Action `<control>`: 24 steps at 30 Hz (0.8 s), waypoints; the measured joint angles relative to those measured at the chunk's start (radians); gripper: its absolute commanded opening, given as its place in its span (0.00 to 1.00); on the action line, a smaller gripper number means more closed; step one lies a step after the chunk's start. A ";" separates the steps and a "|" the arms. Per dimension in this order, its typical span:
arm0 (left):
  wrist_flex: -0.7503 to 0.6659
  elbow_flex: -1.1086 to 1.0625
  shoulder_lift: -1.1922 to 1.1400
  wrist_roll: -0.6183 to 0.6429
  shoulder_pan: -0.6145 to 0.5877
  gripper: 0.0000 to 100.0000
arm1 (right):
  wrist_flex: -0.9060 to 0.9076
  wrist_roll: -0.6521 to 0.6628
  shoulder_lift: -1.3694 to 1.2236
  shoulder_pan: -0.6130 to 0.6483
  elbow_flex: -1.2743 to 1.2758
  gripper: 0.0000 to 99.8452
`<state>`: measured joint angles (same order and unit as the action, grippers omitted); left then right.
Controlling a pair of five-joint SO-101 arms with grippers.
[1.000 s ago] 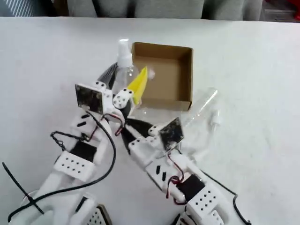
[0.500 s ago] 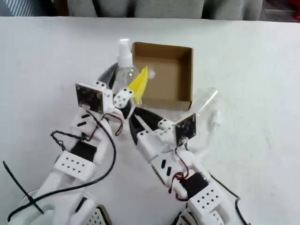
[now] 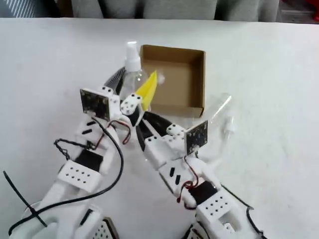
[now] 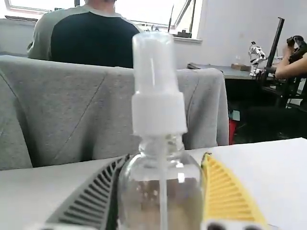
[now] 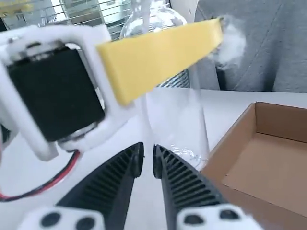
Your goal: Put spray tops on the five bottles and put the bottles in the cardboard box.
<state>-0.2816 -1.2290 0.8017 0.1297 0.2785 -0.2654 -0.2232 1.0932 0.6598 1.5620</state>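
The left gripper (image 3: 137, 74), with one grey ribbed finger and one yellow ribbed finger, is clamped around the body of a clear round plastic bottle (image 4: 160, 191). The bottle stands upright on the white table (image 3: 259, 59) and touches or nearly touches the outer left wall of the open brown cardboard box (image 3: 174, 82). A white spray top with a clear cap (image 4: 158, 96) sits on the bottle's neck, and its thin dip tube runs down inside the clear body. In the left wrist view the two fingers flank the bottle's shoulder on either side.

The right gripper (image 5: 147, 148), with two black ribbed fingers, is just beside the base of the held bottle and low over the table, near the box's front left corner. Its fingers are drawn almost together with only a thin slit between the tips, and nothing is in them. In the right wrist view the yellow finger of the left gripper crosses in front of the bottle above the black fingers.

On the other side of the box, a second clear plastic bottle (image 3: 215, 110) lies on its side on the table near the front right corner. A small loose white spray top (image 3: 229, 125) lies just beside it.
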 measured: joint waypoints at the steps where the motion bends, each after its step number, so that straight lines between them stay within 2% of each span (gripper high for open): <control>1: 0.000 0.000 0.000 0.000 0.000 0.02 | -0.037 0.000 -0.035 -0.005 0.000 0.02; 6: 0.000 0.000 0.000 0.000 -0.003 0.02 | -0.163 0.000 -0.175 -0.020 -0.008 0.02; 13: 0.000 0.000 -0.002 -0.002 -0.006 0.02 | -0.181 -0.003 -0.310 -0.055 -0.075 0.02; 24: 0.000 0.000 -0.002 -0.002 -0.006 0.02 | -0.181 -0.003 -0.319 -0.058 -0.083 0.02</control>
<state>-0.2816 -1.2290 0.8002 0.1281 0.2723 -0.4465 -0.2263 0.7741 0.6015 1.4791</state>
